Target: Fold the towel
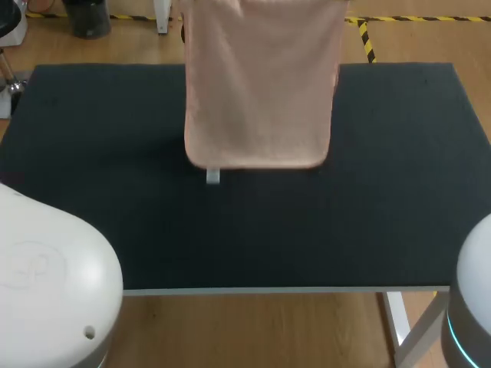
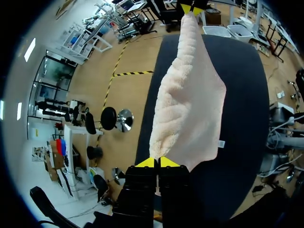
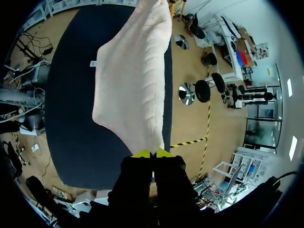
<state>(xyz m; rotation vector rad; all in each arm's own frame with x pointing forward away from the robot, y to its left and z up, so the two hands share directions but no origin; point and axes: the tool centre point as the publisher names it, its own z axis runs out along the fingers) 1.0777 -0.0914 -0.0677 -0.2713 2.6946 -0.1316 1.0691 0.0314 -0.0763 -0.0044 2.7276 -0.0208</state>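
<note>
A pale pink towel [image 1: 261, 84] hangs spread out above the far half of the black table [image 1: 307, 230], its lower edge close to the tabletop. A small white label [image 1: 212, 176] dangles from its lower left corner. Neither gripper shows in the head view. In the left wrist view my left gripper [image 2: 156, 163] is shut on one top corner of the towel [image 2: 194, 104]. My right gripper's yellow tips [image 2: 192, 8] hold the far corner. In the right wrist view my right gripper [image 3: 152, 153] is shut on the other top corner of the towel [image 3: 133, 80].
The white bases of my arms stand at the near left [image 1: 46, 284] and near right [image 1: 476, 291] of the table. The black tabletop [image 2: 247, 95] lies below the hanging towel and stretches to both sides.
</note>
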